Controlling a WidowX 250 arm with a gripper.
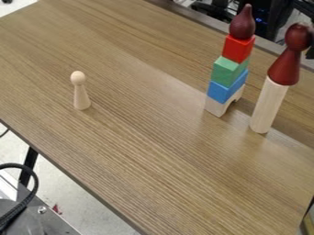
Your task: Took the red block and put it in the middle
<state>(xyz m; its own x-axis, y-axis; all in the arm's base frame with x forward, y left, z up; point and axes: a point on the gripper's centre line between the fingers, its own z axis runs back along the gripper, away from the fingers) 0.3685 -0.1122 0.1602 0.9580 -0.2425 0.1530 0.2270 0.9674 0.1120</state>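
The red block [238,48] is part of a stack at the upper right of the table. It rests on a green block [230,71], with a blue block [227,90] under that and a pale wooden arch [219,107] at the bottom. A dark red teardrop-shaped piece [243,23] stands on top of the red block.
Right of the stack, a tall pale cylinder [268,105] carries a dark red figure-shaped piece [286,64]. A small pale wooden peg figure [80,93] stands upright on the left part of the table [147,151]. The table's front edge slants down to the right.
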